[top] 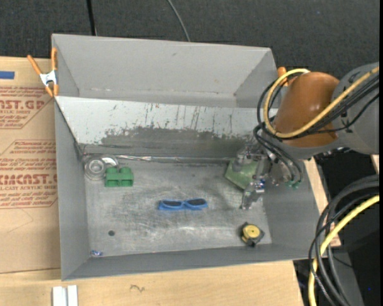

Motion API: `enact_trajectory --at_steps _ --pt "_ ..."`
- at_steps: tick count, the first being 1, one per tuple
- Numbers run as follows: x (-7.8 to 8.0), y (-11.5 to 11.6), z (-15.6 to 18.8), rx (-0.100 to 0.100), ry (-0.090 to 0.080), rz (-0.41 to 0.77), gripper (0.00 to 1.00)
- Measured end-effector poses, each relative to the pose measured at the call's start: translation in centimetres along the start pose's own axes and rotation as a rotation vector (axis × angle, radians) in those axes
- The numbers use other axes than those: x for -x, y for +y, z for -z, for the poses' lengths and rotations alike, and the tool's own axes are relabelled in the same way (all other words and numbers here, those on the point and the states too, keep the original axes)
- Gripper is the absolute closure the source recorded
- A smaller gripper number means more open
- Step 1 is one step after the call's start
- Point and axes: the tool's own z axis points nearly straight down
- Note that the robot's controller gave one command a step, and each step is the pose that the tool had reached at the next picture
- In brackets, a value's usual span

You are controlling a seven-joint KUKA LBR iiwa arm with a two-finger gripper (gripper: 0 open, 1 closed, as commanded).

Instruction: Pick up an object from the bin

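Note:
My gripper [247, 200] hangs low over the right side of the bin floor, under the orange wrist cover. A pale green flat piece [237, 173] lies just left of the gripper body, touching or very close to it; whether it is gripped is hidden. A small yellow and black tape measure [250, 233] sits a little in front of the gripper, near the front wall. A blue glasses-shaped thing [181, 204] lies on the floor to the gripper's left.
A green block [119, 176] and a clear round lid [95, 167] lie at the far left of the bin floor. The sloped back wall rises behind the gripper. The arm and its cables come in over the right rim.

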Motion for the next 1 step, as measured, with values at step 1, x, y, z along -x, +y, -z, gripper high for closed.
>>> enact_trajectory --at_steps 1 --pt "3.37 -2.77 -0.78 -0.004 0.002 -0.276 0.0"
